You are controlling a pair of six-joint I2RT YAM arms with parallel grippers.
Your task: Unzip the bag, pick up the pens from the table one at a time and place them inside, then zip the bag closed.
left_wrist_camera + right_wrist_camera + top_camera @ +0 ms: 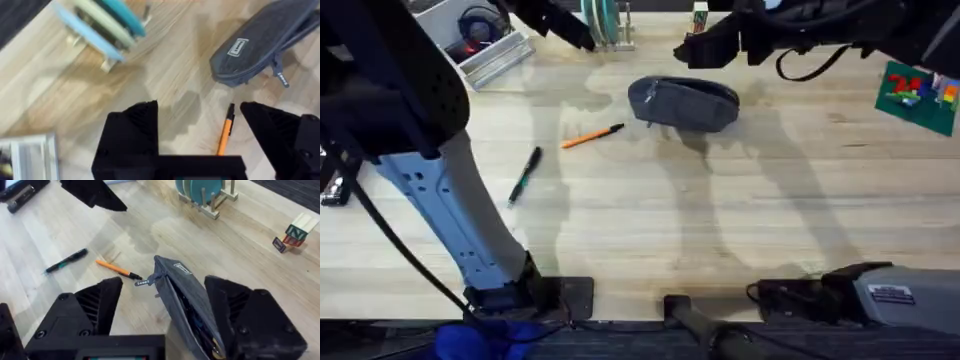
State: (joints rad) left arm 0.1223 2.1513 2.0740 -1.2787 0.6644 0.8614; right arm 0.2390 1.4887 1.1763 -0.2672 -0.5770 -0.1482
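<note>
Grey-blue fabric marks the bag, lying toward the far middle of the tabletop with its zipper parted in the right wrist view, ready to take pens. The orange pen and black pen lie loose beside it, not yet bagged. The left gripper hangs spread well beyond the orange pen, likely lining up a pick. The right gripper, also spread, hovers over the bag.

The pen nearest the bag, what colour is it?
Orange with a black tip; the overhead view shows it best.
</note>
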